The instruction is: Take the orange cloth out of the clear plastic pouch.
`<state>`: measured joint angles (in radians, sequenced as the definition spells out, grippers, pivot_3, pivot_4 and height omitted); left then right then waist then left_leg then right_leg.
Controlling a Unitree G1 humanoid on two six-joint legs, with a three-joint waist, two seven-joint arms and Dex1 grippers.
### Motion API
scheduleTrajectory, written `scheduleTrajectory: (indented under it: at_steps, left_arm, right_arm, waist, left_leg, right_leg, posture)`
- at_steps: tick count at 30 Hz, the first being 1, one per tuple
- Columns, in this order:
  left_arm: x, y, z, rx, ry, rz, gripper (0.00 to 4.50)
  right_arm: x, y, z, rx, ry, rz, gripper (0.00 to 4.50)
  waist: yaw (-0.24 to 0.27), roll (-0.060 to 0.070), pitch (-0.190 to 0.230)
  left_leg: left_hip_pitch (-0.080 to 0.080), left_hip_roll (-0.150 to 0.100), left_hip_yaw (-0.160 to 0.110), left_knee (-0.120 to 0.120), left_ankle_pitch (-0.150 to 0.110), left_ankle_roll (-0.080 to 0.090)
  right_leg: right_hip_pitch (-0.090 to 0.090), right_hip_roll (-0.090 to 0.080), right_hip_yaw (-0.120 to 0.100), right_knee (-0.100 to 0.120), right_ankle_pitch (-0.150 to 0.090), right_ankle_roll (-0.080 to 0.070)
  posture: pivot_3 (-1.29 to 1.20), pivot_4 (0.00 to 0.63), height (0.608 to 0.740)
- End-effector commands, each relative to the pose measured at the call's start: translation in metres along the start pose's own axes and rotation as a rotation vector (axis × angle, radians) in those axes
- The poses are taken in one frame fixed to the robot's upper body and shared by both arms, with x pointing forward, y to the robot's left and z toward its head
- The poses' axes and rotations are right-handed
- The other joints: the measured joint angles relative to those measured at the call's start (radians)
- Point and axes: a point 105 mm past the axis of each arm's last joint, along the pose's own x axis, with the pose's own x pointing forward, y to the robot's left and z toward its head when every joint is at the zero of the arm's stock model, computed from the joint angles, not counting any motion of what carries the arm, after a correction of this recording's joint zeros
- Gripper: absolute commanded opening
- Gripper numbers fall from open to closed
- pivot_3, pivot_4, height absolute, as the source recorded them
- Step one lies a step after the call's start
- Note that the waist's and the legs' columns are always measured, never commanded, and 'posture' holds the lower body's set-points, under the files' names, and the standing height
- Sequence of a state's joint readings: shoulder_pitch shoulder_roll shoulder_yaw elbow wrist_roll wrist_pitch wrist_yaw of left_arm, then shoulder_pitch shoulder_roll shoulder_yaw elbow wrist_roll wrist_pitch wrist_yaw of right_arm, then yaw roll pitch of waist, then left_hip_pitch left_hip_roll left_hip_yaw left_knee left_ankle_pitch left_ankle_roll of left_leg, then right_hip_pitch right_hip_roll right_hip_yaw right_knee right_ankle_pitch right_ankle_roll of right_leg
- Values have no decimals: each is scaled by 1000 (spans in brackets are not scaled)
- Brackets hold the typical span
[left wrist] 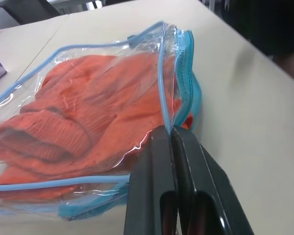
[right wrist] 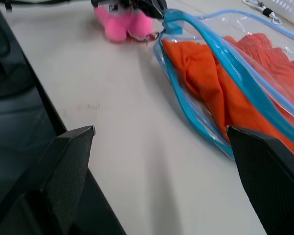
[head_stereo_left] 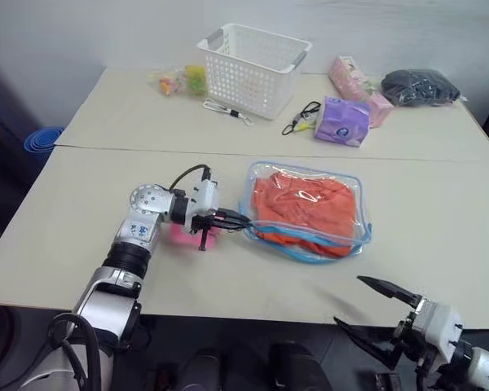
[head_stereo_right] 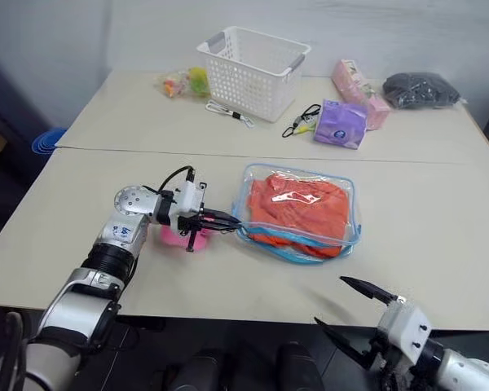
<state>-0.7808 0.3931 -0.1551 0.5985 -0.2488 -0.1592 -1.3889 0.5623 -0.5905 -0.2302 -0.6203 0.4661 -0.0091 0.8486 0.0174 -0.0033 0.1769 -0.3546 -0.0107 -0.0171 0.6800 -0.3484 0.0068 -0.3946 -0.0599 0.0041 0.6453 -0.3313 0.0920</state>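
Observation:
The clear plastic pouch (head_stereo_left: 342, 183) with light blue zipper edging lies flat mid-table, and the wrinkled orange cloth (head_stereo_left: 297, 208) is inside it. My left gripper (head_stereo_left: 243, 220) points sideways at the pouch's left end. In the left wrist view it (left wrist: 172, 129) is shut on the pouch's edge beside the blue zipper, and the mouth there gapes a little over the cloth (left wrist: 88, 112). My right gripper (head_stereo_left: 348, 300) hovers open over the table's front edge, right of centre, with nothing between its fingers. It (right wrist: 160, 129) faces the pouch (right wrist: 220, 63) from a short way off.
A small pink plush toy (head_stereo_left: 183, 235) lies under the left wrist. At the back stand a white basket (head_stereo_left: 253, 69), a purple packet (head_stereo_left: 342, 120), a pink pack (head_stereo_left: 359, 85), a black bag (head_stereo_left: 420, 87), a cable (head_stereo_left: 306, 116) and a bag of bright toys (head_stereo_left: 179, 80).

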Motion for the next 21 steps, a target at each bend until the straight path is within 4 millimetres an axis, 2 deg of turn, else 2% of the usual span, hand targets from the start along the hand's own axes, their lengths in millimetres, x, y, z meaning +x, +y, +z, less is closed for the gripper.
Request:
scheduleTrajectory:
  at_steps: [1,3,9,16,18,21]
  left_arm:
    - [-1,4,13,-14,-54,31,46]
    - [-1,4,12,-28,-53,34,46]
    - [-1,1,8,-37,-39,44,46]
    - [0,1,6,-43,-38,65,46]
    - [0,1,7,-43,-41,73,46]
    - [0,0,5,-48,-44,78,46]
  right_arm:
    - [24,2,12,55,-15,27,4500]
    - [36,-5,15,57,-21,0,4500]
    - [68,-36,5,81,73,-98,4500]
    - [85,-51,0,139,126,-139,4500]
    - [87,-51,5,158,108,-142,4500]
    - [89,-53,4,109,120,-147,4500]
  waist:
    - [0,0,0]
    - [1,0,0]
    - [3,0,0]
    - [4,0,0]
    - [4,0,0]
    - [4,0,0]
  left_leg:
    - [0,0,0,0,0,-1]
    - [0,0,0,0,2,-4]
    - [-2,0,0,1,2,-4]
    - [-4,-1,0,1,2,-4]
    - [-4,-1,0,1,2,-4]
    - [-4,-1,-1,1,2,-4]
  right_leg:
    - [0,0,0,0,0,0]
    - [0,0,0,0,0,0]
    - [-2,0,0,0,0,0]
    - [-4,0,0,0,0,0]
    - [-4,0,-1,0,0,0]
    - [-4,0,0,0,0,0]
  posture:
    - [0,150,740]
    - [0,150,740]
    - [0,150,740]
    - [0,150,740]
    - [0,150,740]
    - [0,150,740]
